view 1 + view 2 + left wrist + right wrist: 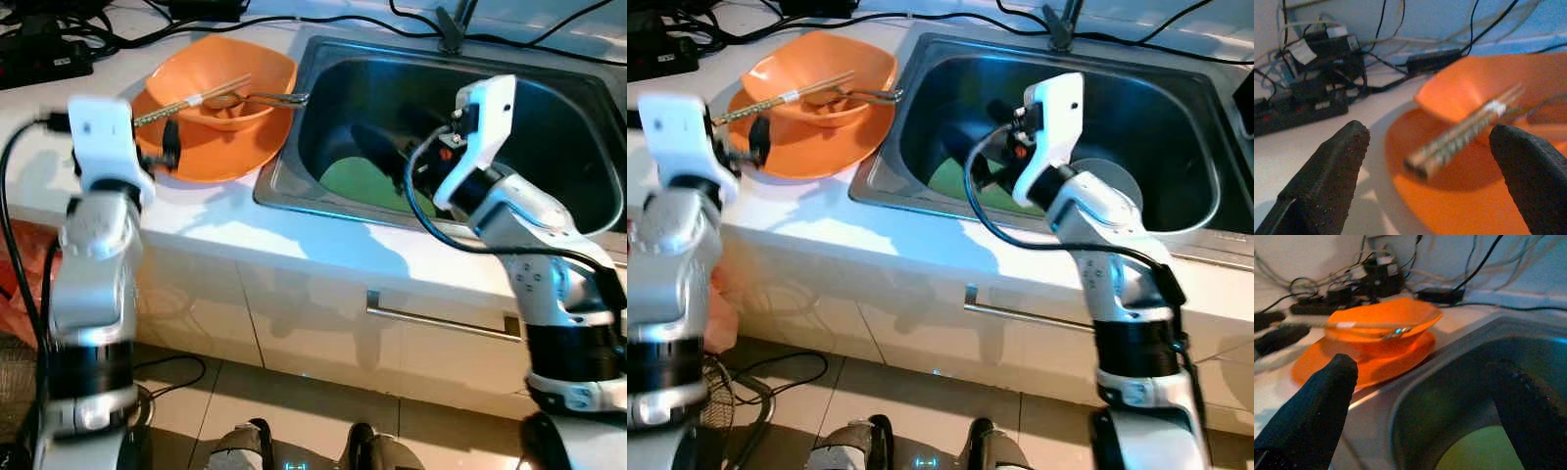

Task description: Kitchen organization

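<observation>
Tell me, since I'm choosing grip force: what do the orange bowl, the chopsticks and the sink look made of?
Orange bowl: probably plastic or melamine, uniform colour, soft sheen. Chopsticks: seemingly wood or bamboo, tan-brown with patterned ends, though blurred. Sink: stainless steel by its look, grey brushed rim with reflections.

Two arms reaching over a kitchen counter
Chopsticks [191,100] are lying across an orange bowl [223,76] stacked on an orange plate [211,147], beside the steel sink [323,69].

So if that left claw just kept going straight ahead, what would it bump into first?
Most likely the chopsticks lying across the orange bowl: they sit right between the open fingers of the left gripper. The orange plate lies just below that line, so depth is uncertain.
</observation>
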